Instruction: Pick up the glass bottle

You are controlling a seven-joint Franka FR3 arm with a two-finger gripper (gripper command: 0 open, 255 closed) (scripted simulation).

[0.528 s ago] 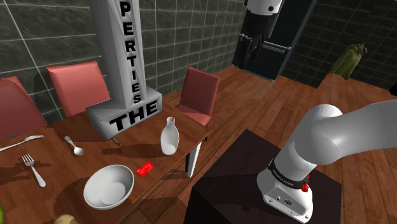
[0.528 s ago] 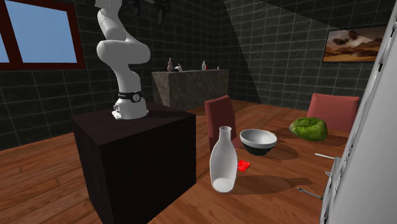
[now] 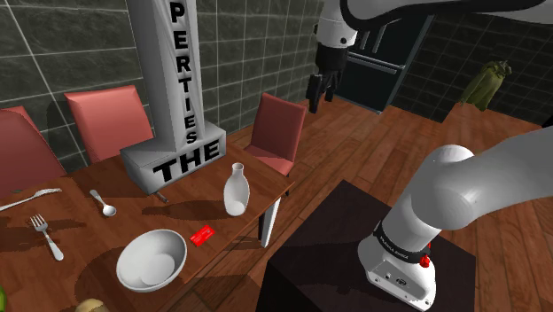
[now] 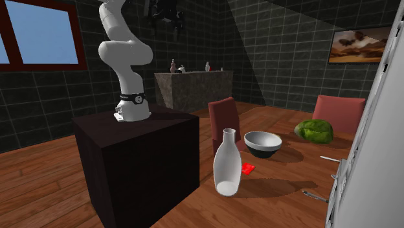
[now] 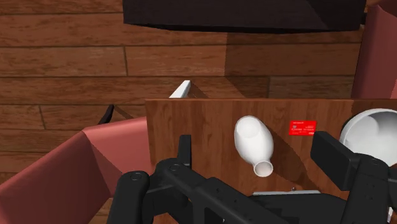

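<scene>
The gripper (image 3: pixel 315 96) hangs, jaws open and empty, well above the white bottle (image 3: pixel 235 190) standing upright on the table (image 3: pixel 85 232).

Dark tiled walls (image 3: pixel 53 53), wooden floor (image 3: pixel 354 142)

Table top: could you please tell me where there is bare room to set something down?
Bare wood lies between the spoon, bowl and bottle, and a smaller patch between the bottle and the table corner by the chair. The far side is crowded by the lettered block; the card sits close beside the bowl.
</scene>
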